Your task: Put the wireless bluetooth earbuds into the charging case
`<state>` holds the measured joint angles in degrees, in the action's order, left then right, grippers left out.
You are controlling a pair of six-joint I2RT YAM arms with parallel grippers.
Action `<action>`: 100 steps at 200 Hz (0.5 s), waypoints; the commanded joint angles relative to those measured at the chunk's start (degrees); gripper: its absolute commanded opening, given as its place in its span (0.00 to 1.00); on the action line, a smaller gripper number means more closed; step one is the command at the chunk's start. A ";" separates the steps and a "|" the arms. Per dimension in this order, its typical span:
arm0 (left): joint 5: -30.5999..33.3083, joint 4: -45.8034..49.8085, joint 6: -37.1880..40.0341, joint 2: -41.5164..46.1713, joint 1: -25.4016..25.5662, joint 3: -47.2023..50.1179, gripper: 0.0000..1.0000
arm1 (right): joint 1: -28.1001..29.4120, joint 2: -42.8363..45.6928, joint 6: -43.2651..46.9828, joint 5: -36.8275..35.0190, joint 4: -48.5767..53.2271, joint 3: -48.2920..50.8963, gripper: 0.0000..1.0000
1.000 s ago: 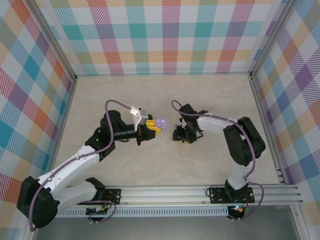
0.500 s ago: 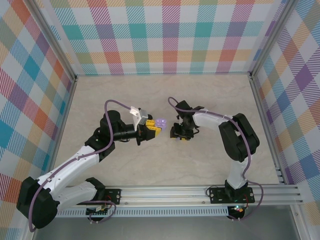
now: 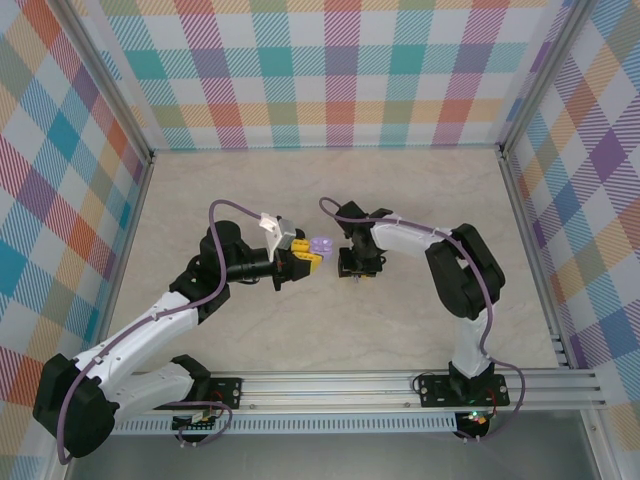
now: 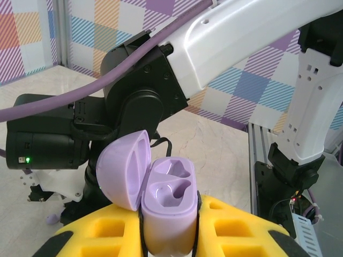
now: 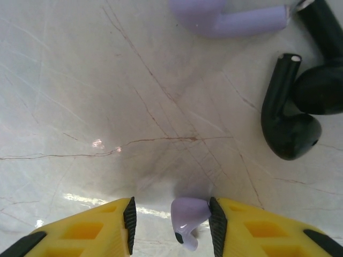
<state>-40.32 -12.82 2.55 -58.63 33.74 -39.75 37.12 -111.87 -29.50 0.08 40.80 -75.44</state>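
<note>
top external view: the left claw (image 3: 311,252) sat near the middle of the table (image 3: 200,190), clamped on the lavender charging case (image 3: 321,244). the right claw (image 3: 354,268) was just beside it to the right, pointed down at the tabletop. from the left wrist, the charging case (image 4: 169,206) stood upright between the yellow fingers (image 4: 236,233), its lid swung open to the left and both sockets empty. from the right wrist, the right claw (image 5: 172,219) had its jaws apart around a lavender earbud (image 5: 188,213) at the bottom of the frame. the bud touched the pad on the right side, with a gap to the other pad. a second lavender earbud (image 5: 230,19) lay at the top edge, and two black earbuds (image 5: 289,120) lay touching at the upper right.
</note>
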 commanded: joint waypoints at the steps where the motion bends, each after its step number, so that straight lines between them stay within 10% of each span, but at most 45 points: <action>1: 0.15 -2.03 -0.08 1.56 0.53 0.59 0.22 | 0.58 -1.54 1.75 -4.22 2.94 -1.71 0.42; 100: 0.26 -2.12 -0.13 1.99 0.54 0.92 0.22 | 0.67 -3.50 1.24 -6.49 3.58 -3.13 0.36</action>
<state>-39.88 -12.82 2.55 -58.00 33.74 -39.53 37.93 -113.32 -28.25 -4.25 43.24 -77.38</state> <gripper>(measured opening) 0.221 0.360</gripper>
